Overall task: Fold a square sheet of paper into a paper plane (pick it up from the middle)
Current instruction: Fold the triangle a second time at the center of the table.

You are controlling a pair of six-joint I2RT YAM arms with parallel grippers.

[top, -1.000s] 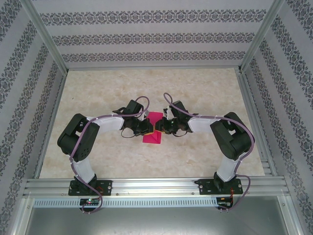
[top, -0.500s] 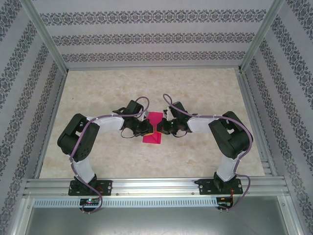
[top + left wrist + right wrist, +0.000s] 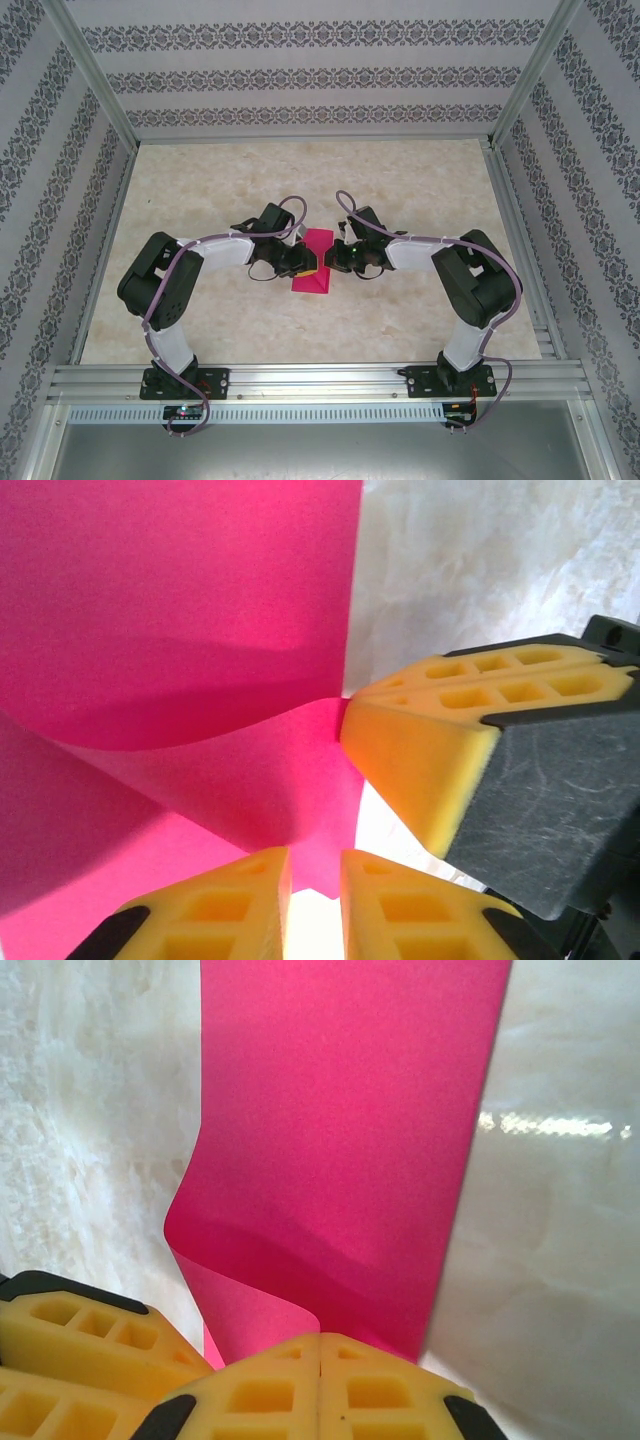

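The square sheet of paper (image 3: 318, 242), magenta-pink, lies at the table's middle between my two grippers, partly folded, with one flap curled up off the layer below (image 3: 340, 1140). My right gripper (image 3: 320, 1338) is shut, and the curled flap's edge runs into its closed yellow pads. My left gripper (image 3: 315, 865) stands slightly open; a narrow gap shows between its fingers, with a corner of the paper (image 3: 200, 600) just at its tips. The right gripper's finger (image 3: 420, 770) touches the paper's edge from the other side. From above, left gripper (image 3: 305, 265) and right gripper (image 3: 334, 261) face each other across the sheet.
The pale marble-patterned table top (image 3: 400, 190) spreads round the paper. Aluminium frame rails (image 3: 310, 378) run along the near edge, and patterned walls (image 3: 300, 80) enclose the back and sides. Both arms bend inward from their bases.
The right gripper has closed onto the paper's raised flap. The left gripper's jaws have parted a little. Both arms have stayed nearly where they were.
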